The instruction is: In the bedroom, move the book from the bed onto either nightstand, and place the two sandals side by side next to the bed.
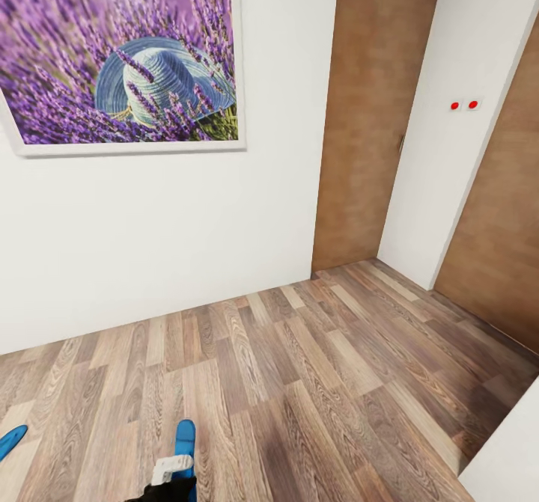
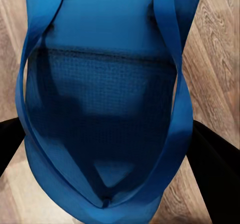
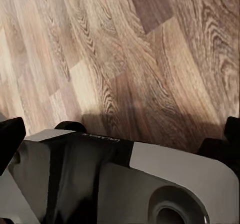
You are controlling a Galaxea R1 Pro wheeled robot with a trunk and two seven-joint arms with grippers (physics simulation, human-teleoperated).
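Down at the near edge of the wood floor (image 1: 314, 382), a bright blue sandal (image 1: 184, 442) sticks out from the left gripper (image 1: 174, 472). From close up, the sandal (image 2: 107, 98) is flat and thin, with a bumpy grid on its sole and two smooth straps that meet in a point. Two black fingers (image 2: 215, 174) sit on each side of the sandal and press on it, so the left gripper is closed around it.

A second blue sandal (image 1: 11, 441) lies flat on the floor at the far left, near the bottom corner, well apart from the first one. I can see just its rounded tip.

The floor is made of long planks in light and dark brown, with wavy grain lines. The right wrist view shows the same planks (image 3: 125, 58) and a smooth grey and black part of the robot (image 3: 125, 184). Dark bits of the right gripper sit at the edges there, and I cannot tell if it is open or closed.

Farther off stands a plain white wall (image 1: 150, 233). High on the left hangs a big picture (image 1: 123, 53) in a white frame, showing purple flowers and a woven blue hat. To the right is a flat brown wooden door (image 1: 374, 113). Past it, two small red dots (image 1: 463, 104) sit on a white wall.
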